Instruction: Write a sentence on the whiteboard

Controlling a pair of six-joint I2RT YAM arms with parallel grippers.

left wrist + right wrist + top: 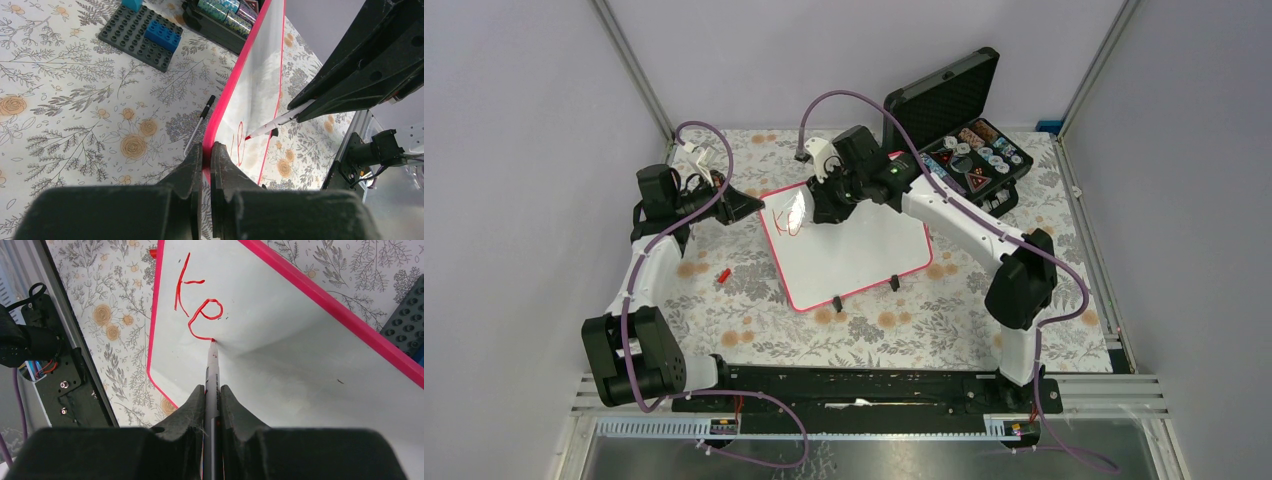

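The whiteboard (854, 255), white with a red-pink frame, is held tilted over mid-table, two black feet at its near edge. My left gripper (759, 205) is shut on its far-left frame edge (235, 80); the left wrist view shows the jaws (206, 147) pinching the frame. My right gripper (812, 215) is shut on a marker (212, 365), its red tip touching the board (300, 355). Of the sentence, only the red letters "Ke" (197, 302) show, near the board's far-left corner; they also show in the left wrist view (239, 145), with the marker (280, 119) above them.
An open black foam-lined case (964, 130) with small items stands at the back right. A small red cap (722, 274) lies left of the board. A black pen (200, 122) and a grey brick plate with blue bricks (142, 35) lie beyond the board's edge.
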